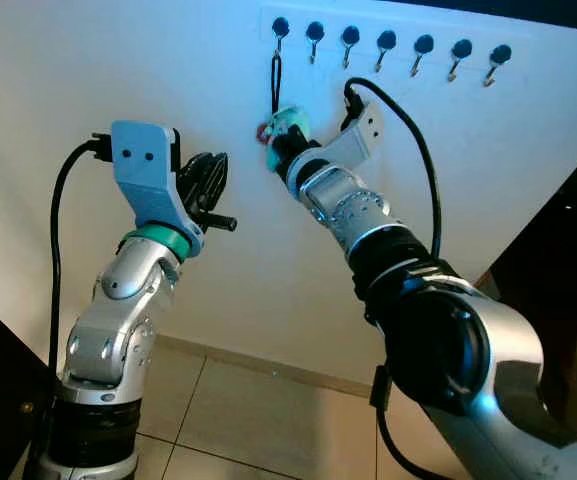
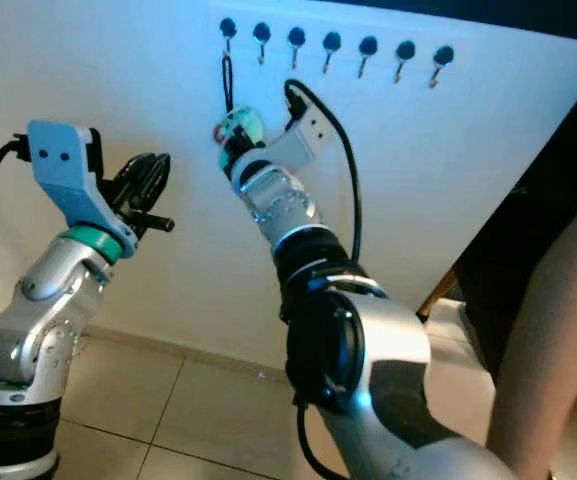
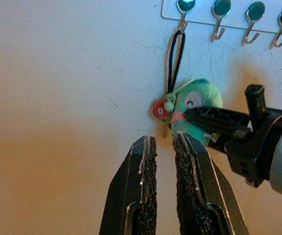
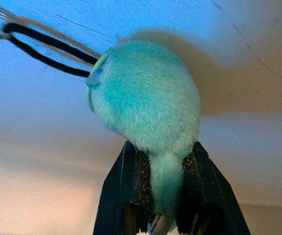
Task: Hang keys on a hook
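A: Where is the keyring sitting?

B: Its black loop [image 1: 275, 82] is hanging from the leftmost hook [image 1: 280, 30] in the row of hooks [image 1: 386, 45] on the white wall [image 1: 88, 70]. Below the loop, a green plush toy [image 3: 192, 105] and a small red charm [image 3: 160, 109] are dangling against the wall.

A: And the right end effector?

B: The right end effector [image 4: 164, 188] is reaching up to the wall and pinching the lower part of the plush toy, its two black fingers [image 4: 126, 191] pressing in on either side. In the head views the gripper is covering only the lower part of the toy, so most of the green is showing above it.

A: Any actual keys in sight?

B: Something pale is hanging just under the charm, but it is too small to make out.

A: The left end effector?

B: The left end effector [image 3: 162, 147] is hovering lower and to the left, pointing at the wall below the toy, holding nothing. Its fingers are lying nearly together with a narrow gap between the tips.

A: Anything else?

B: A tiled floor [image 1: 238, 420] is showing below, and a blurred part of a person [image 2: 558, 350] is cut off at the right edge.
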`<state>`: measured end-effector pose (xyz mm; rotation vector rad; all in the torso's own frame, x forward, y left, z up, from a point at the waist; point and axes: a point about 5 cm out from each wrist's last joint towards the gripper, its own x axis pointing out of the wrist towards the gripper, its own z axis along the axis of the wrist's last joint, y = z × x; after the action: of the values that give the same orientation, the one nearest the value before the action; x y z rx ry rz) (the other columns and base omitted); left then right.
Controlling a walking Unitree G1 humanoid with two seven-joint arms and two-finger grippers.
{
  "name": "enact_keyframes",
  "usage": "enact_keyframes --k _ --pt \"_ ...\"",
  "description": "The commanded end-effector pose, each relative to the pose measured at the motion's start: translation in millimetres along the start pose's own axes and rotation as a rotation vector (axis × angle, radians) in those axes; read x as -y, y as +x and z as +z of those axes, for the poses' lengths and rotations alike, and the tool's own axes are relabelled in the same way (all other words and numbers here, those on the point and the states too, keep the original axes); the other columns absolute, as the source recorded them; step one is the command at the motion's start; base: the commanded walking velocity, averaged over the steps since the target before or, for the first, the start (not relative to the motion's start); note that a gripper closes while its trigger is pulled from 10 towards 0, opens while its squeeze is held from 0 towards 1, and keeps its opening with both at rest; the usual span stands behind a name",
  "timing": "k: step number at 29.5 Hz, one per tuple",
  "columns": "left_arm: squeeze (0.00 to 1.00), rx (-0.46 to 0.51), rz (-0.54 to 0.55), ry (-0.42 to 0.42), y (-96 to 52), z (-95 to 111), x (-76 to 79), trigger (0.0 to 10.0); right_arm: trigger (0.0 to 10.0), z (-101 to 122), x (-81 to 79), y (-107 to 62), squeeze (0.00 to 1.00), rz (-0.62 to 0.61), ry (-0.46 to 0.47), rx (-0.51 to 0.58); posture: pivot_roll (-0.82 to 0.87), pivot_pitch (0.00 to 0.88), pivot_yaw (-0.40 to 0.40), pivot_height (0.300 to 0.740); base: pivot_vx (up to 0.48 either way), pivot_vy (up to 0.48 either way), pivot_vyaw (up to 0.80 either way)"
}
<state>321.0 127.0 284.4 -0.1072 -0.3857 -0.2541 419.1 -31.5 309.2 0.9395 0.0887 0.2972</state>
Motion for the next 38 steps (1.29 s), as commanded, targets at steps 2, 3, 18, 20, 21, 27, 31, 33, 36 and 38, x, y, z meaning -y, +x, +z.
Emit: enact_keyframes --k 2,3,18,20,21,27,31,33,36,38 --pt "0.00 -0.025 -0.006 -0.004 -1.8 -7.0 0.8 10.0 10.0 4.1 -5.0 -0.2 0.00 0.053 -0.005 0.040 0.10 0.100 0.073 0.740 0.000 0.000 0.00" --pt "0.00 -0.025 -0.006 -0.004 -1.7 -7.0 0.9 10.0 10.0 5.0 -5.3 -0.3 0.00 0.059 -0.014 0.044 0.10 0.100 0.073 0.740 0.000 0.000 0.00" --pt "0.00 -0.020 -0.007 -0.004 -1.1 -5.5 0.2 10.0 10.0 43.7 -24.1 -11.9 0.00 0.157 -0.817 0.431 0.09 0.093 0.075 0.740 0.000 0.000 0.00" --pt "0.00 -0.019 -0.007 -0.004 -0.9 -5.3 0.2 10.0 10.0 45.7 -23.4 -12.6 0.00 0.146 -0.836 0.447 0.09 0.093 0.075 0.740 0.000 0.000 0.00" --pt "0.00 -0.019 -0.007 -0.004 -0.9 -5.3 0.2 10.0 10.0 45.7 -23.4 -12.6 0.00 0.146 -0.836 0.447 0.09 0.093 0.075 0.740 0.000 0.000 0.00" --pt "0.00 -0.018 -0.005 -0.002 -0.4 -4.7 -0.5 10.0 10.0 43.4 -7.3 -14.8 0.00 0.068 -0.923 0.491 0.09 0.098 0.079 0.740 0.000 0.000 0.00" --pt "0.00 -0.017 -0.006 -0.002 -0.3 -4.6 -0.3 10.0 10.0 44.9 -4.5 -16.3 0.00 0.044 -0.985 0.524 0.09 0.098 0.079 0.740 0.000 0.000 0.00" --pt "0.00 -0.015 -0.008 -0.003 0.4 -4.2 -0.1 10.0 10.0 47.0 -3.1 -19.4 0.00 0.031 -1.073 0.583 0.09 0.094 0.077 0.740 0.000 0.000 0.00" --pt "0.00 -0.012 -0.007 -0.003 0.6 -3.6 -0.5 10.0 10.0 45.1 -5.5 -23.7 0.00 0.053 -1.149 0.656 0.09 0.094 0.077 0.740 0.000 0.000 0.00" --pt "0.00 -0.011 -0.006 -0.003 0.6 -3.5 -0.6 10.0 10.0 44.3 -5.9 -24.5 0.00 0.057 -1.162 0.668 0.09 0.094 0.077 0.740 0.000 0.000 0.00"
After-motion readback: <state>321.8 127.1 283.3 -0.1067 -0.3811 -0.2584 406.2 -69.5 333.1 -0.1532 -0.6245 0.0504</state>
